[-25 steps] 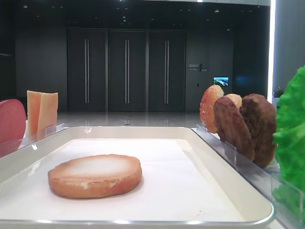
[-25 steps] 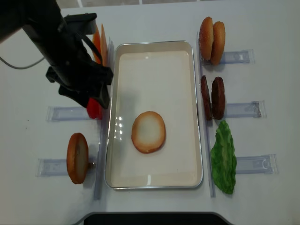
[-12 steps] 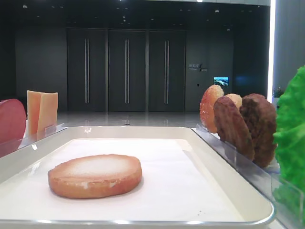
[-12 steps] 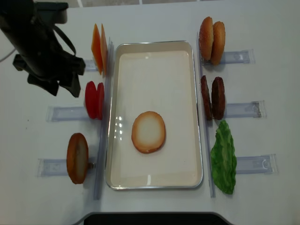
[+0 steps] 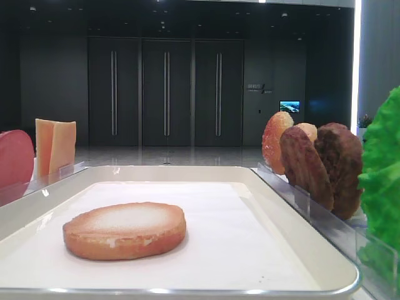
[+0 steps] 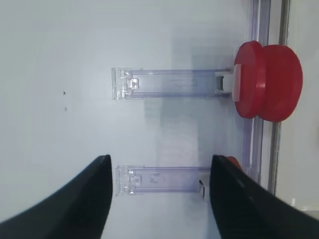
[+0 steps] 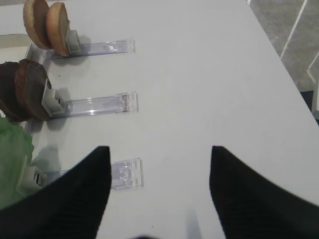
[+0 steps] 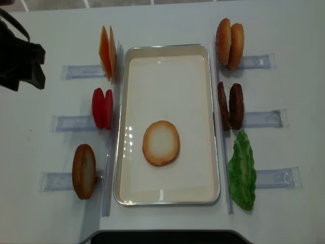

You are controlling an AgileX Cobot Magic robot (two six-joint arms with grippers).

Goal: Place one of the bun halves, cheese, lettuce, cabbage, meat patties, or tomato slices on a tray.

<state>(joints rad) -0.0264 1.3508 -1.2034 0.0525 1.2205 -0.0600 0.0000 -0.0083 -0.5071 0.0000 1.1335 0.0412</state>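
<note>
One bun half [image 8: 161, 143] lies flat, pale face up, on the white tray [image 8: 167, 51], and shows low in the other high view as the bun half [image 5: 125, 230]. My left gripper [image 8: 23, 68] hangs open and empty at the far left, well away from the tray. In its wrist view the left gripper [image 6: 160, 162] is over a clear rack, with the tomato slices [image 6: 269, 82] ahead and to the right. The right gripper [image 7: 159, 149] is open and empty over bare table, right of the lettuce [image 7: 12, 154] and meat patties [image 7: 22, 89].
Left of the tray stand cheese [image 8: 106, 53], tomato slices [image 8: 102, 108] and another bun half [image 8: 84, 171] in clear racks. On the right are two bun halves [image 8: 229, 44], meat patties [image 8: 230, 105] and lettuce [image 8: 242, 170]. Rack rails [image 8: 264, 119] stick outward.
My left arm has drawn back from beside the tray's left rim, over the tomato slices, to the far left edge. The bun half on the tray has not moved.
</note>
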